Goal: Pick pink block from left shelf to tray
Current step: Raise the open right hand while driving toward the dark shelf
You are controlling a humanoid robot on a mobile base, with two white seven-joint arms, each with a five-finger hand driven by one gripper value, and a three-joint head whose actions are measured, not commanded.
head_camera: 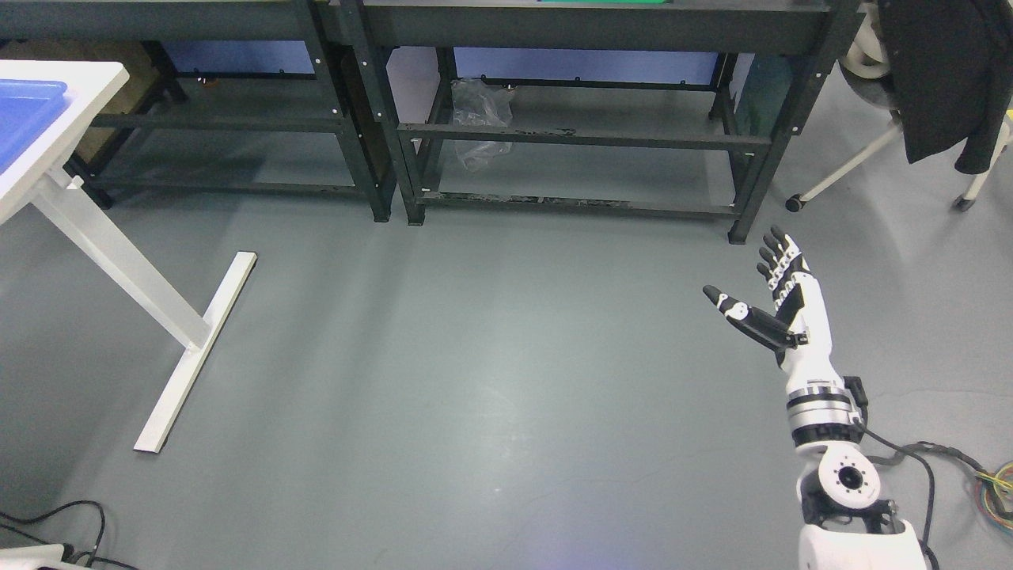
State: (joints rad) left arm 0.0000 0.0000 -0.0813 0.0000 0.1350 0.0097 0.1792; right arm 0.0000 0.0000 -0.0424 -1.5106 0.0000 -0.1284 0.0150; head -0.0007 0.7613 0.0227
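At the far left a white counter (55, 150) juts into the head view, carrying a blue tray (24, 119) of which only a corner shows. Its slanted leg ends in a flat foot on the grey floor (443, 380). Behind it stands the left shelf (198, 119), a dark metal frame whose lower tiers look bare; its top surface is cut off by the upper edge. Next to it, touching or nearly so, is a second dark shelf (586, 134) with a crumpled clear plastic bag (479, 119) on its lower level. Further right a chair (894, 119) draped with dark cloth sits at the edge.

The pink block is nowhere visible, so its place and long axis cannot be told; judging by the task, it probably lies on the left shelf above the picture's top.

The right hand (772, 305) is raised over the floor at lower right, fingers extended, thumb spread, holding nothing. It is well apart from the left shelf, lower in the view and far to its right. The left arm is out of view, so the nearer hand cannot be judged.
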